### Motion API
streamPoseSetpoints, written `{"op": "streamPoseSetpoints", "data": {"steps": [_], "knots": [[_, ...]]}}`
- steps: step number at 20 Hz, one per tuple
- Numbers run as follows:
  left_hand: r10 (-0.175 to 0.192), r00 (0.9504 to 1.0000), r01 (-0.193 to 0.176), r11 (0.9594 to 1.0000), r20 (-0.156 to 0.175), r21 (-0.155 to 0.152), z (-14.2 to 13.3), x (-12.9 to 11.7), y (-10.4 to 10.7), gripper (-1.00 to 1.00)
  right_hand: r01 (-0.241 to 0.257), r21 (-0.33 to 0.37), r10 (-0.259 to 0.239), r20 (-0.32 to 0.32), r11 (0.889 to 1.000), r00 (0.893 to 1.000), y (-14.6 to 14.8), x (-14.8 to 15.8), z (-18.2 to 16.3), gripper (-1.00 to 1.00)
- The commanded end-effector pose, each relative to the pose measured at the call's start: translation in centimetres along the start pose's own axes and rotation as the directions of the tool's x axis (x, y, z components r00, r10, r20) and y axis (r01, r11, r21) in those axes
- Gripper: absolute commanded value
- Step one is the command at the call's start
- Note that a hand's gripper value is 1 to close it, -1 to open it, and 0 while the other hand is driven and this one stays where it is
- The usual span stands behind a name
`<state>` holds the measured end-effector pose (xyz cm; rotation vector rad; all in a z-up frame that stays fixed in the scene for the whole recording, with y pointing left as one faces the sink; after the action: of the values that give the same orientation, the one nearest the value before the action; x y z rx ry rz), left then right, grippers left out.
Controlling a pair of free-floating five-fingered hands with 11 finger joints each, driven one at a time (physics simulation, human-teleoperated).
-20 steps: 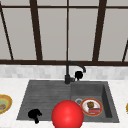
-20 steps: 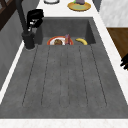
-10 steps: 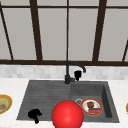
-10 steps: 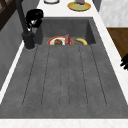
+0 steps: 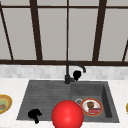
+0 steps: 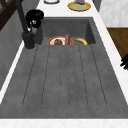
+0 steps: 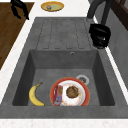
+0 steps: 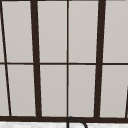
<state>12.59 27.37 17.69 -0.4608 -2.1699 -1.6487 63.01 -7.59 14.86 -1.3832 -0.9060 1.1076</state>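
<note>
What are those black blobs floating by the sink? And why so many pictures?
Those blobs are a robot's two hands, with no arms or body. The right hand floats beside the black faucet; whether it touches it, I cannot tell. The left hand hangs at the sink's front edge, holding nothing. One picture looks from the front, two from the sides, one up at the window. In the basin lie a plate of food and a banana. A red ball shows up front.

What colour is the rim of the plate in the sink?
Orange-red, around the round white plate; clearest in the right side view.
</note>
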Motion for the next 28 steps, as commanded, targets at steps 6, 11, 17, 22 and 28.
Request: {"op": "streamPoseSetpoints", "data": {"steps": [6, 11, 17, 22, 28], "knots": [[0.0, 1.0, 0.0, 1.0, 0.0, 0.0, 0.0, 0.0, 0.0, 0.0, -0.129, -0.031, 0.125, -0.111, 0.991, 0.986, 0.8, 4.9, 0.8, 1.0], [0.0, 1.0, 0.0, 1.0, 0.0, 0.0, 0.0, 0.0, 0.0, 0.0, -0.22, -0.051, 0.199, -0.265, 0.974, 0.944, 0.7, 6.9, 1.2, 1.0], [0.0, 1.0, 0.0, 1.0, 0.0, 0.0, 0.0, 0.0, 0.0, 0.0, -0.382, -0.039, 0.347, -0.336, 0.924, 0.875, 0.8, 8.8, 1.2, 1.0], [0.0, 1.0, 0.0, 1.0, 0.0, 0.0, 0.0, 0.0, 0.0, 0.0, -0.437, -0.047, 0.376, -0.431, 0.898, 0.82, 1.4, 10.0, 1.1, 1.0], [0.0, 1.0, 0.0, 1.0, 0.0, 0.0, 0.0, 0.0, 0.0, 0.0, -0.509, -0.061, 0.414, -0.502, 0.859, 0.759, 1.7, 11.0, 1.0, 1.0]]}}
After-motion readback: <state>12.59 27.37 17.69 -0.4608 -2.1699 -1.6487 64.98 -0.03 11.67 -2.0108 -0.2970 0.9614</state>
